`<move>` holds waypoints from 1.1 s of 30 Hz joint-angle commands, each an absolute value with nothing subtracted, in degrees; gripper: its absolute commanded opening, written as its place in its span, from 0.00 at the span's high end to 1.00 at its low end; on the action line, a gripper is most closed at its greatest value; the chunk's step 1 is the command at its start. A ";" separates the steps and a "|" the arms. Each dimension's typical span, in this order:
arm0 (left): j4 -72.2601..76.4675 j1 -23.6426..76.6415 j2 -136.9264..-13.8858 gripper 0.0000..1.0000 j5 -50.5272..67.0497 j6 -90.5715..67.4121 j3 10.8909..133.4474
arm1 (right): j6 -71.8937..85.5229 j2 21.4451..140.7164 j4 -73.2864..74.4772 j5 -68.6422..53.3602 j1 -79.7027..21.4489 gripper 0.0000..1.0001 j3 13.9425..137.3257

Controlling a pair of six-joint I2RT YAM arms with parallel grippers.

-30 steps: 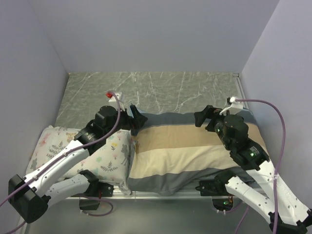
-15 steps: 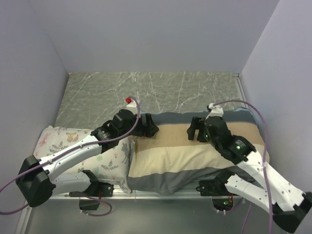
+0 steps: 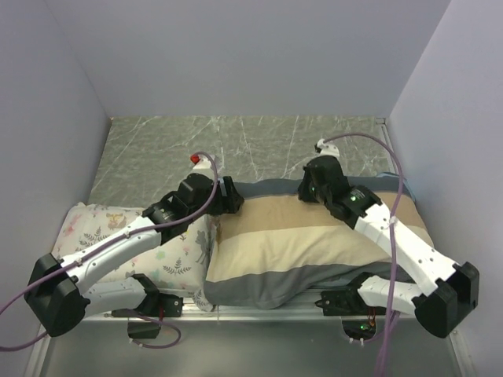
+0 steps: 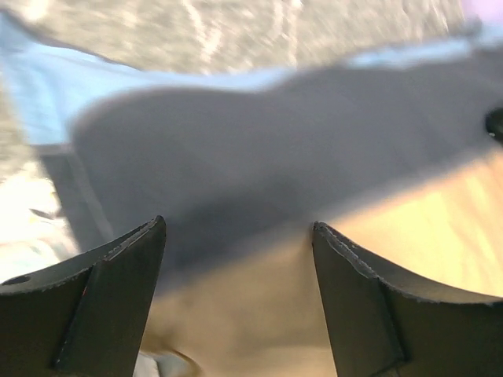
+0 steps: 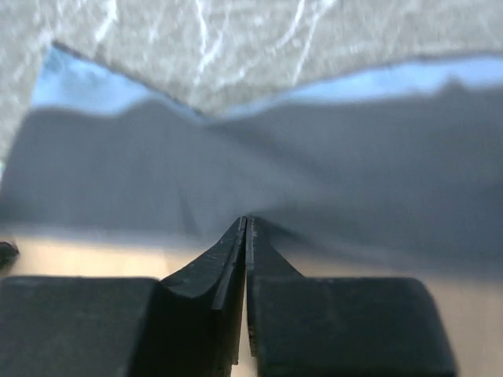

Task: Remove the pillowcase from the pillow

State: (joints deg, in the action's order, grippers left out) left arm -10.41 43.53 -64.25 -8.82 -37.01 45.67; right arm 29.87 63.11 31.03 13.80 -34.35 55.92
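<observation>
Top view: the striped pillowcase (image 3: 314, 243) lies plump at the table's (image 3: 157, 157) near edge, beside a floral pillow (image 3: 173, 255). The left gripper (image 3: 233, 196) is at its far-left corner, the right gripper (image 3: 305, 188) at its far edge. Left wrist view: fingers spread wide over the grey and tan stripes. Right wrist view: fingers closed, just above the grey fabric.

Shows claw (image 5: 245, 224) closed at 6 o'clock, just above puckered grey pillowcase (image 5: 354, 181); marbled desk (image 5: 236, 39) at 12 o'clock.
</observation>
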 commanded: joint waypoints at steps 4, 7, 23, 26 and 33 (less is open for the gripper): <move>-6.77 36.74 -65.04 0.16 -4.93 -36.48 48.07 | 27.42 72.23 25.75 7.31 -28.40 1.00 64.59; -6.16 36.39 -65.22 0.05 -1.86 -35.16 49.48 | 26.64 75.41 27.94 5.45 -27.51 0.99 69.95; -5.46 43.06 -63.80 0.01 6.24 -33.04 44.92 | 27.15 50.29 40.86 9.49 -29.61 0.13 57.32; -4.66 43.15 -66.18 0.02 3.80 -34.54 45.17 | 29.35 47.47 43.15 10.02 -31.28 0.12 53.88; -4.40 42.89 -73.82 0.57 0.18 -34.54 50.44 | 30.67 49.30 43.16 8.44 -34.80 0.06 49.84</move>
State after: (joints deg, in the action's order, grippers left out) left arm -5.54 42.83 -71.29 1.67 -34.61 47.07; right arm 29.12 48.21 42.46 9.91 -33.30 51.27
